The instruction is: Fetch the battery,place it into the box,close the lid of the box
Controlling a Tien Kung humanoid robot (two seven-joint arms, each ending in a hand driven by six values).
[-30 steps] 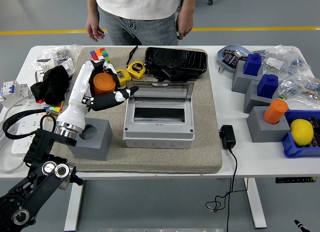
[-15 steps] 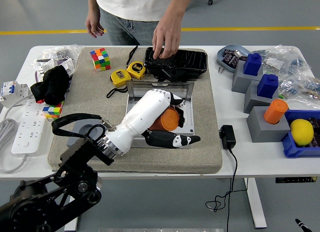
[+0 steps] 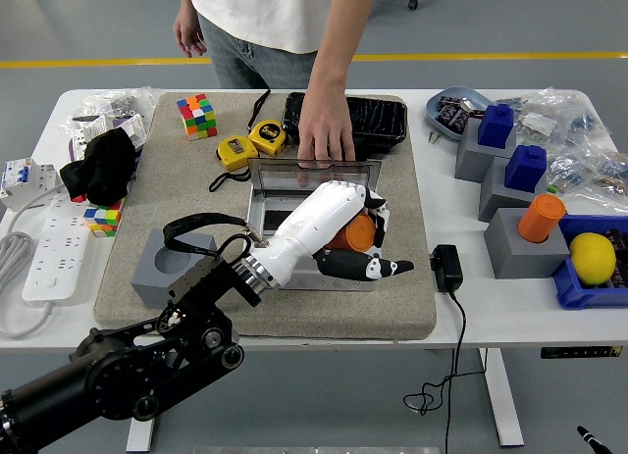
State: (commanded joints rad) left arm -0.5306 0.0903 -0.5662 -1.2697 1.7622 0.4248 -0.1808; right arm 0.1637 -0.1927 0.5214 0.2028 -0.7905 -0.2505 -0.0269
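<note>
Left hand [image 3: 355,248] grips the orange battery [image 3: 353,232] low over the open box [image 3: 263,201], apparently to drop it inside, while a person's hand [image 3: 326,135] rests on the raised lid [image 3: 314,174], likely steadying it.

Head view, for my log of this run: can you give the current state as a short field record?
left robot hand: over the open box, shut on orange battery
box: grey, on the mat, lid raised
person's hand: resting on the lid's top edge
grey holder: empty, left of box
right arm: out of view
</note>
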